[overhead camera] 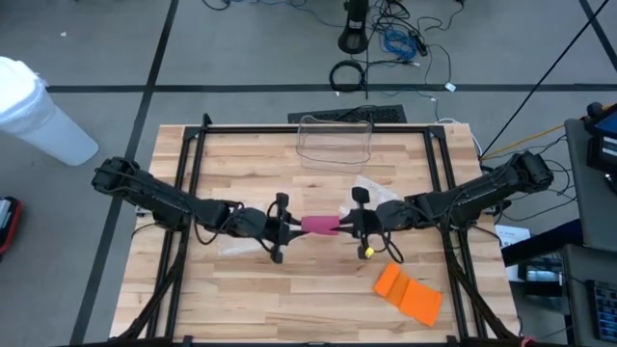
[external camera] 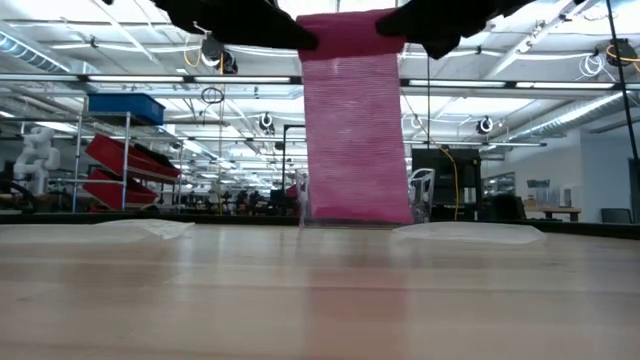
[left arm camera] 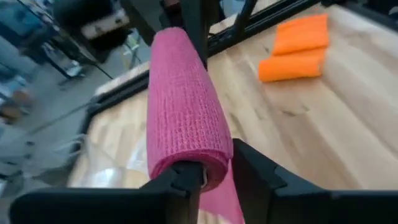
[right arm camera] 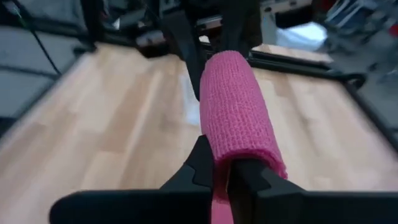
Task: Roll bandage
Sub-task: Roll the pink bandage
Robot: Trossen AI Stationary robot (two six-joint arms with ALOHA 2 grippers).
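A pink bandage roll (overhead camera: pixel 320 226) is held in the air over the middle of the table, between my two grippers. It lies level, with one end toward each gripper. Its loose tail (external camera: pixel 355 130) hangs straight down as a flat strip, and the tail's lower end (external camera: pixel 356 216) stops just short of the tabletop. My left gripper (overhead camera: pixel 289 229) comes in from the table's left and stands open at the roll's left end (left arm camera: pixel 186 165). My right gripper (overhead camera: pixel 345 226) comes in from the right and is shut on the roll's right end. My left gripper (left arm camera: pixel 217 180) is open, reaching nearly level from the table's left. The roll's left end lies against one finger (left arm camera: pixel 180 183). The other finger (left arm camera: pixel 261 177) stands apart from it, with the pink tail showing in the gap. My right gripper (right arm camera: pixel 222 177) pinches a thin pink layer at the roll's right end (right arm camera: pixel 219 193) between its two fingers. It comes nearly level from the table's right, along the roll. The roll is lifted clear, and the tail hangs below it.
A folded orange bandage (overhead camera: pixel 409 294) lies near the front right of the table. A clear plastic container (overhead camera: pixel 335 142) stands at the far edge. Clear wrappers lie behind my right gripper (overhead camera: pixel 371 188) and under my left arm (overhead camera: pixel 231 243). A black frame borders the tabletop.
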